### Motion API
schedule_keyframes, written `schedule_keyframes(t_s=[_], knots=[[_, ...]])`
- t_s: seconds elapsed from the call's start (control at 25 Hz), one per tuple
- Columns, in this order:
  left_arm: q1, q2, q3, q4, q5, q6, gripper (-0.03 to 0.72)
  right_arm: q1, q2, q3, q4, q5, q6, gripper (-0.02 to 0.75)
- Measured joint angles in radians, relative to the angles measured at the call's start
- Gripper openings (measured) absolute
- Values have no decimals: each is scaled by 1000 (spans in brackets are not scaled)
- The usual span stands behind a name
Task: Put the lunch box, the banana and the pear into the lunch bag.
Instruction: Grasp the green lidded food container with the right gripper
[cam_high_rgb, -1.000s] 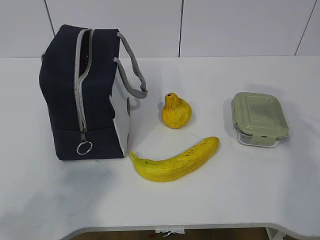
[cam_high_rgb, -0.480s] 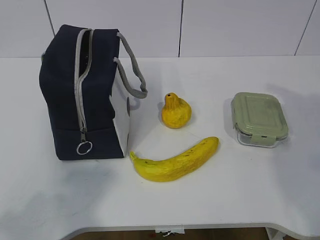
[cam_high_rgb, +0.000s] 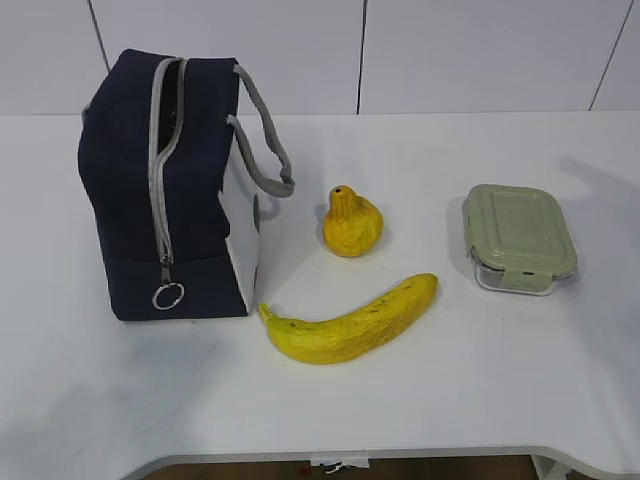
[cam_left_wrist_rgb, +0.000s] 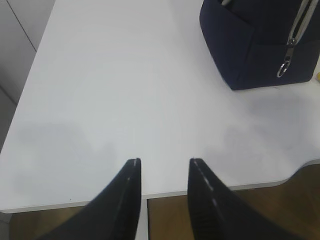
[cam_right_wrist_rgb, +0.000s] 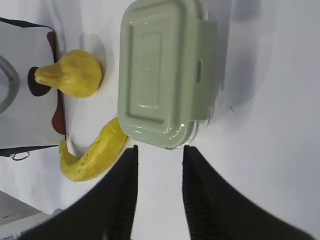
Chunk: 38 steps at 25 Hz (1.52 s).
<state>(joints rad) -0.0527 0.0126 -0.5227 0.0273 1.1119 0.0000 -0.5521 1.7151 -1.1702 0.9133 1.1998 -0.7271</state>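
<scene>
Nothing is packed yet, so the step in hand is judged to be the approach to the lunch box (cam_right_wrist_rgb: 165, 70). It is best taken across its short sides, with the right gripper (cam_right_wrist_rgb: 159, 152) lowered straight over the lid, because the glass under the lid is probably smooth. The jaws of both grippers are spread and nothing is held; the left gripper (cam_left_wrist_rgb: 164, 164) hangs over the bare table (cam_left_wrist_rgb: 125, 90), near the lunch bag (cam_high_rgb: 165, 190).

The lunch box is seen at the right, with a pale green clip lid. The pear (cam_high_rgb: 351, 224) and the banana (cam_high_rgb: 350, 322) lie between it and the bag at the left, whose zipper is partly open.
</scene>
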Motion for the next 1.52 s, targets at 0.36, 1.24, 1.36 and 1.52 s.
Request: schedule_keyframes(t_s=[0.36, 1.24, 1.36, 1.52], knots=[[0, 0, 0, 0, 0, 0, 243, 0, 2, -3, -29, -5, -2, 421], [0, 0, 0, 0, 0, 0, 243, 0, 296, -133, 85, -12, -72, 594], [0, 0, 0, 0, 0, 0, 243, 0, 324, -134, 116, -12, -85, 593], [0, 0, 0, 0, 0, 0, 243, 0, 355, -136, 145, -13, -107, 591]])
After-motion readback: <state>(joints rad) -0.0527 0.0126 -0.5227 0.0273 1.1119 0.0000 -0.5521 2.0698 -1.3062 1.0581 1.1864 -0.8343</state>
